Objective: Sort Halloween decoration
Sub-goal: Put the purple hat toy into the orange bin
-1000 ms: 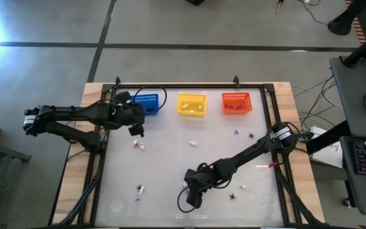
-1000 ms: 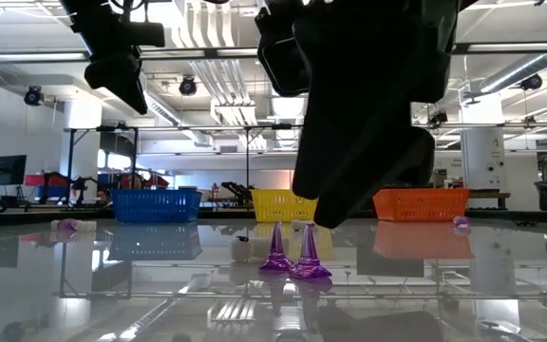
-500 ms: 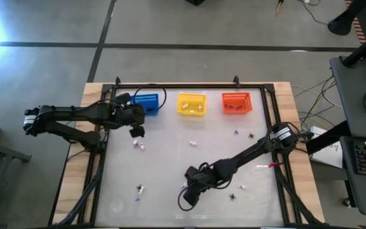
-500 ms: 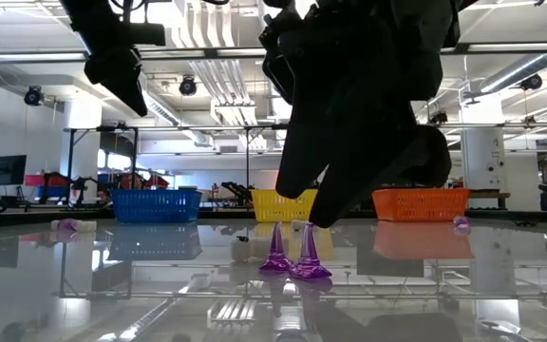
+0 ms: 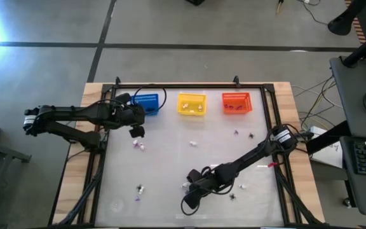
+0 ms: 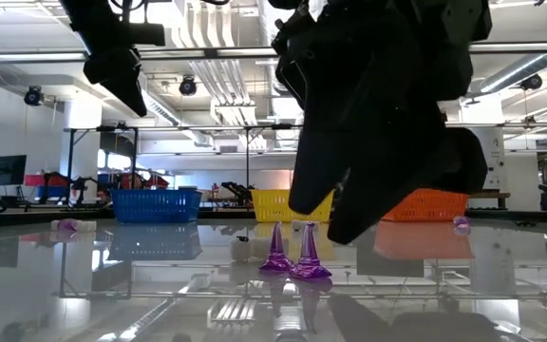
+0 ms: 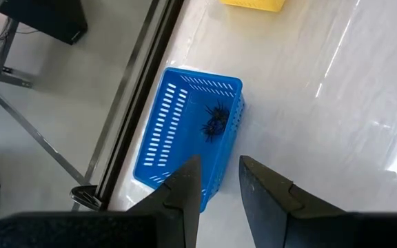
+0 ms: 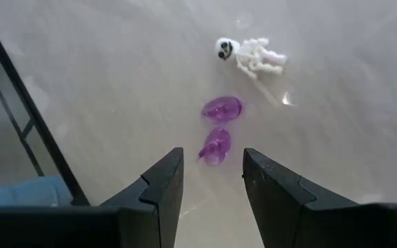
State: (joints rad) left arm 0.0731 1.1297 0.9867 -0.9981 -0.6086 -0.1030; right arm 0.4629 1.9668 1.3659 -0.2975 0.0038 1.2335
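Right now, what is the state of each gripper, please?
Left gripper: open, holding nothing, above the blue basket.
Right gripper: open, empty, over two purple trinkets beside a white skeleton.

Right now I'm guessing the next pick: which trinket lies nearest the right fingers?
The purple cone nearer the right gripper, lined up with the gap between its fingers; the second cone and skeleton lie beyond.

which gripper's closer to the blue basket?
Left. The left gripper hovers just beside the blue basket; the right gripper is far off, near the table's front edge.
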